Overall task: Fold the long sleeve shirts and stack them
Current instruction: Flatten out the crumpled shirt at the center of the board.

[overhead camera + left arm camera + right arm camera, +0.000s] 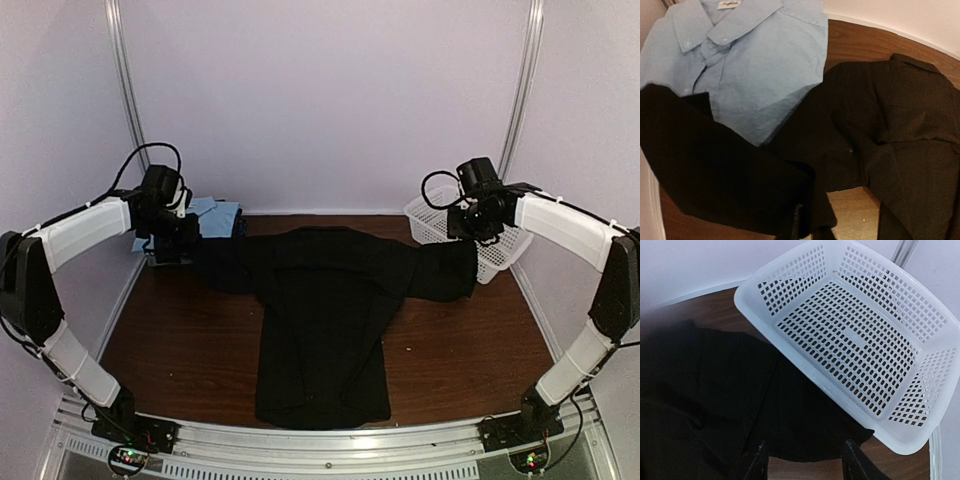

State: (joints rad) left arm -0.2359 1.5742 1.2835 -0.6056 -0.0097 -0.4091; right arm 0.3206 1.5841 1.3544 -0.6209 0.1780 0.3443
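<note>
A large black long sleeve shirt (320, 300) lies spread on the wooden table, hem toward the arms and sleeves stretched left and right. My left gripper (178, 238) is at the end of the left sleeve; in the left wrist view its narrow-set fingers (795, 222) have black fabric (730, 180) between them. My right gripper (470, 228) hovers over the right cuff (805, 440), open (805, 467), with bare wood showing between its fingers. A folded light blue collared shirt (755, 60) lies at the back left, with the black sleeve partly over it.
A white mesh basket (830, 390) stands at the back right, tilted, with the black cuff running under its near rim. In the top view the basket (497, 262) sits right behind my right gripper. Walls close in on the back and both sides.
</note>
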